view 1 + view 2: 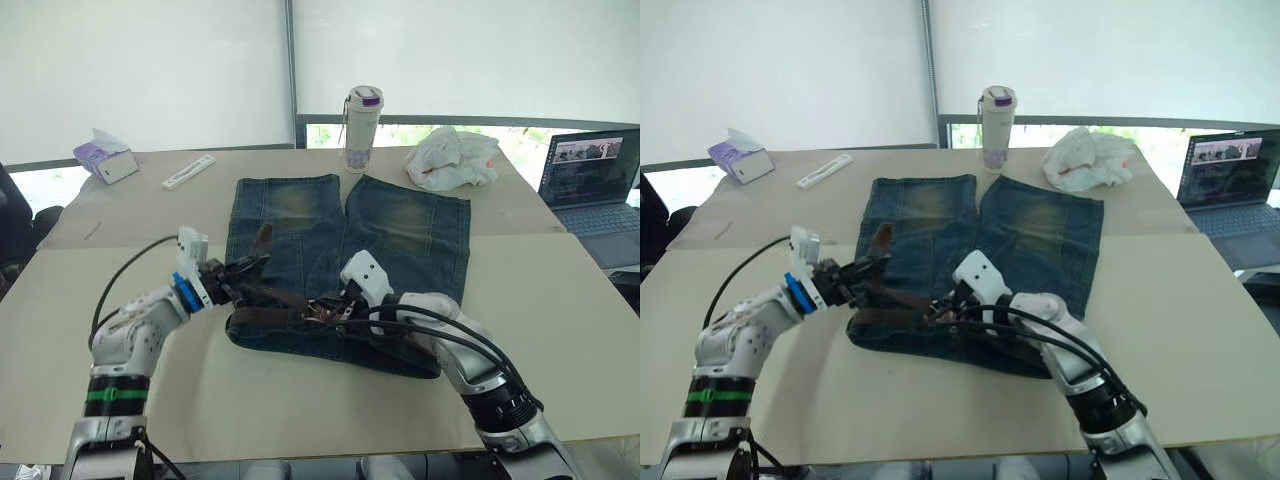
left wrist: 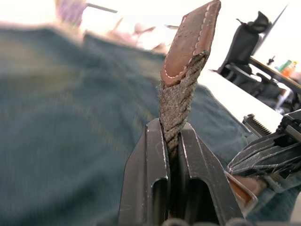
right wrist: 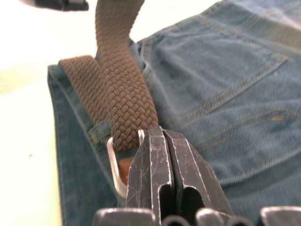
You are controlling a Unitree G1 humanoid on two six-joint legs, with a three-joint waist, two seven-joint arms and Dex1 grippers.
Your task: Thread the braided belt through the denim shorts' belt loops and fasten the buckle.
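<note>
Centre of left eye frame: dark blue faded denim shorts (image 1: 350, 250) flat on table. Left gripper (image 2: 174, 155) clamped on leather-tipped end of brown braided belt (image 3: 122, 94). Right gripper (image 3: 162, 155) closed at silver square buckle (image 3: 115, 165). Fastening step; next, pull belt tight through buckle frame.

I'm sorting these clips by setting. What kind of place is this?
Probably an office or lab workspace, not a home. A large plain table stands before windows with drawn blinds, an open laptop sits at its edge, and an office chair stands nearby.
</note>
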